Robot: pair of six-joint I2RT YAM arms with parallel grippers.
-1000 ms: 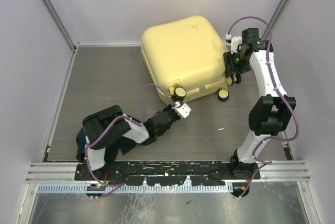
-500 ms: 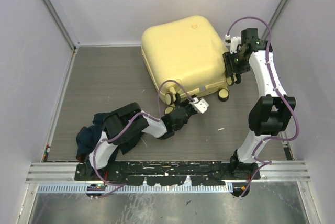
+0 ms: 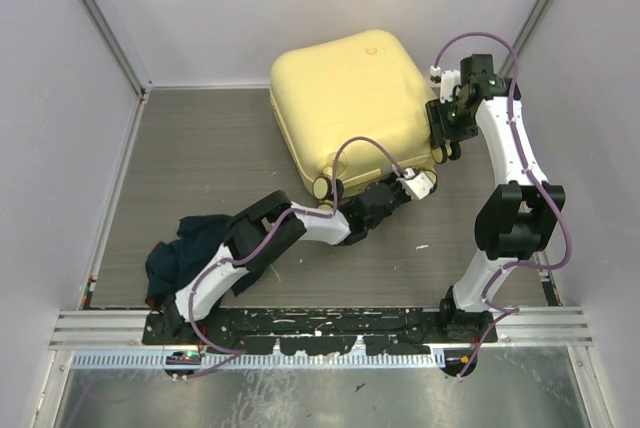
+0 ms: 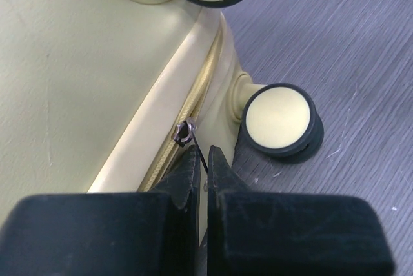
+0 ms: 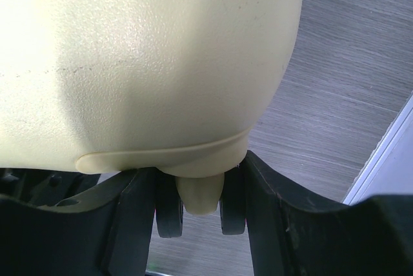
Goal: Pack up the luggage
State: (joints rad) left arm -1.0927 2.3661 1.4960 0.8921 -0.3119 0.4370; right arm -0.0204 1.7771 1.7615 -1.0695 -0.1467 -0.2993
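The luggage (image 3: 345, 98), a pale-yellow hard-shell suitcase, lies closed on the grey table. My left gripper (image 3: 425, 180) reaches along its near edge to the right corner. In the left wrist view the left gripper (image 4: 204, 153) is shut on a thin dark zipper pull hanging from the metal slider (image 4: 183, 133) on the yellow zip track, with a black-rimmed wheel (image 4: 279, 120) just to the right. My right gripper (image 3: 443, 138) is at the case's right side. In the right wrist view the right gripper (image 5: 200, 186) is half open around a twin black wheel (image 5: 169, 215) under the shell (image 5: 148, 50).
A heap of dark clothes (image 3: 180, 253) lies on the table at the near left, beside the left arm's base. Another suitcase wheel (image 3: 322, 188) sticks out at the near left corner. White walls and metal rails (image 3: 100, 18) close in the table.
My left arm has swept to the right along the suitcase's near edge, drawing the zipper pull from the left wheel to the right corner. The right arm has stayed still.
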